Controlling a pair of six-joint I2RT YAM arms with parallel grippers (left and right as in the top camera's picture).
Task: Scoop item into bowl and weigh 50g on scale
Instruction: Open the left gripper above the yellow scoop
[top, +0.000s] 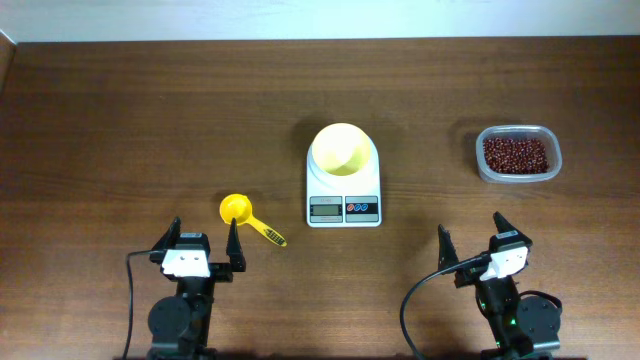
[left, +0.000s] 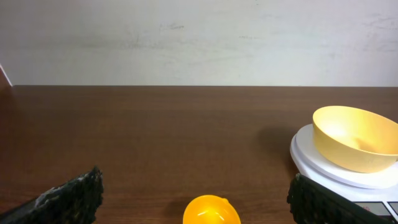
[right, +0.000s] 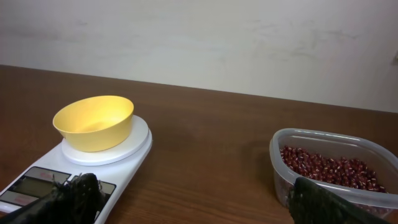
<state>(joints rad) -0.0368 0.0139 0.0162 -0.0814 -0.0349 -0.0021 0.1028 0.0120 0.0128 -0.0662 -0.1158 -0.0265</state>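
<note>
An empty pale-yellow bowl (top: 343, 151) (left: 354, 137) (right: 94, 122) sits on the white scale (top: 343, 190) (right: 118, 155) at the table's middle. Dark red-brown beans (top: 516, 153) (right: 329, 170) fill a clear tub (top: 518, 155) (right: 373, 149) at the right. A yellow scoop (top: 240, 212) (left: 211, 211) lies left of the scale, handle pointing toward the front right. My left gripper (top: 204, 236) (left: 193, 198) stands open just in front of the scoop, nothing between its fingers. Near the front right, my right gripper (top: 470, 233) (right: 189, 199) is open and empty, between scale and tub.
The wooden table (top: 150, 120) runs back to a pale wall (left: 186, 37). Black cables (top: 410, 310) loop from both arm bases at the front edge.
</note>
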